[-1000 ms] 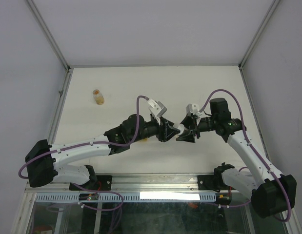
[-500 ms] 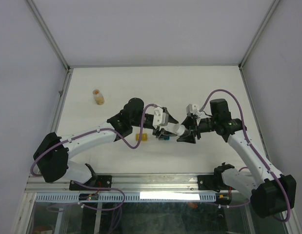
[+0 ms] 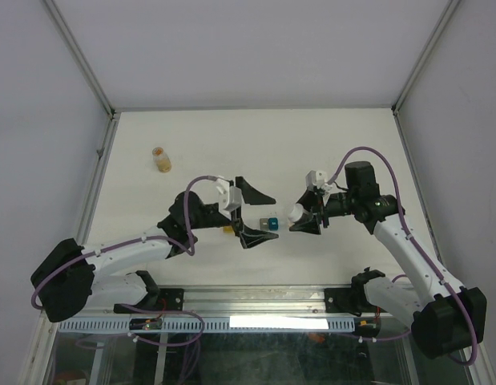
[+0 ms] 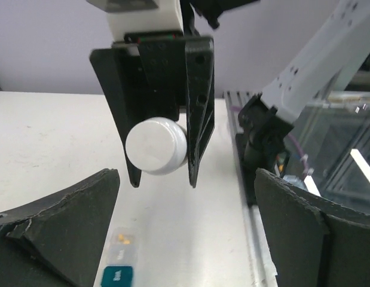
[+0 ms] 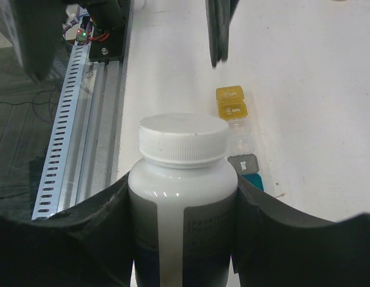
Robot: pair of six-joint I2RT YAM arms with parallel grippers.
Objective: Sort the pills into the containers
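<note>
The left hand (image 3: pixel 268 216) stands wide open and empty over the containers (image 5: pixel 239 136), a strip lying mid-desk (image 3: pixel 199 136) with its yellow end left and teal end right. The right hand (image 5: pixel 183 197) grips a white capped bottle (image 5: pixel 183 140) just right of the strip.

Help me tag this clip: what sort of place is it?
Likely a robotics lab test cell: a white table enclosed by plain panels, slotted aluminium rail at its near edge, two bolted-down robot arms.

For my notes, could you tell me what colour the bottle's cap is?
White; the cap shows best in the right wrist view.
</note>
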